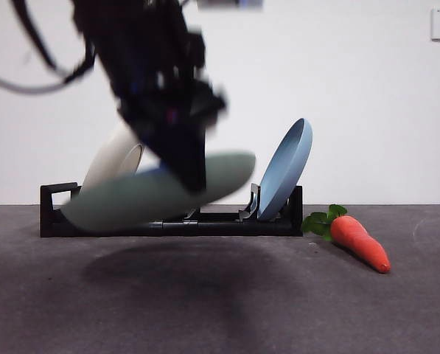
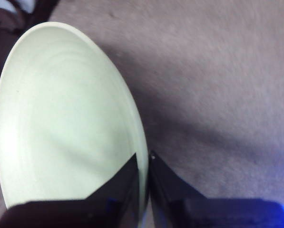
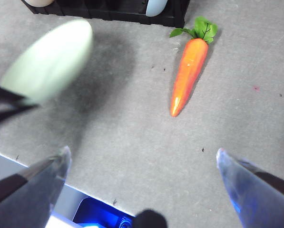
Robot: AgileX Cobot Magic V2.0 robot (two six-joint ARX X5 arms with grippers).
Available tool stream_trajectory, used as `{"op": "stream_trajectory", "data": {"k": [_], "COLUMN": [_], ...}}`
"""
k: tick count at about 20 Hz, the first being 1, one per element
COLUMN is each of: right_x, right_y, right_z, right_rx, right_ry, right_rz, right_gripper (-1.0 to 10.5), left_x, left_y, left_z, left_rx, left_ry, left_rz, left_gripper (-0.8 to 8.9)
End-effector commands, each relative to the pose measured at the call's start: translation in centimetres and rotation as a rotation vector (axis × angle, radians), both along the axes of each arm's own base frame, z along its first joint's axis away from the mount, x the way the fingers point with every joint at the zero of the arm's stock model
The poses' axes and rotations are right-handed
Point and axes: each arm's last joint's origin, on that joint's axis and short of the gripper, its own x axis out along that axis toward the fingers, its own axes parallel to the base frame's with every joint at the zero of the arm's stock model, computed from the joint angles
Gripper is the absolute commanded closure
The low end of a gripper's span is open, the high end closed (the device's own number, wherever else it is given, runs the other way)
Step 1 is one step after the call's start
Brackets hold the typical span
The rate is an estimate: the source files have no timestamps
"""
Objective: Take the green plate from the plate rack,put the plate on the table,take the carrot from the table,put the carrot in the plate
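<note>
From my front camera, the far left shows the squared loop handle of the plate rack [image 1: 168, 225], a long black bar lying across the back of the tabletop [image 1: 220, 310]. A cream-white plate [image 1: 115, 158] leans in its left slots, partly hidden behind my working arm. In front of the rack my left hand [image 1: 194, 184] comes down big and dark from the top, blurred. It carries the green plate [image 1: 153, 195], which hangs tilted in the air just in front of the rack, clear of the tabletop, with a soft shadow under it. My left wrist camera confirms the grip: the two black jaws are pinched together on the plate's rim [image 2: 142, 178], one on each face, with the pale plate [image 2: 65, 118] spreading away from them over the grey surface.

Further right, a blue plate [image 1: 286, 169] stands slanted in the rack's right-end slot. Right of the rack lies the carrot [image 1: 358, 242], flat on the tabletop, leaves towards the rack's end and tip pointing away from it.

My right hand [image 3: 142, 161] hangs above the tabletop with its jaws spread wide and nothing between them; its wrist camera looks down on the carrot [image 3: 188, 76], well apart from the jaws.
</note>
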Motion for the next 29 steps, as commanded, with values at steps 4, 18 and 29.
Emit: {"op": "stream_trajectory", "data": {"k": [4,18,29], "right_x": [0.1,2.3,13.8], "right_y": [0.0,0.2,2.6], "right_z": [0.1,-0.6,-5.7], "right_rx": [0.006,0.003,0.015], "right_ry": [-0.004,0.045,0.048], "right_rz": [-0.005,-0.008,0.018], "right_gripper": [3.2,3.2,3.6], "left_x": [-1.2,-0.7,-2.0], "left_y": [-1.3,-2.2,0.1], "left_z": [-4.6,-7.7,10.2], "left_rx": [0.103,0.192,-0.411], "left_ry": [-0.066,0.021,0.004], "left_rz": [-0.151,-0.095,0.197], "left_gripper": [8.19,5.24,5.27]}}
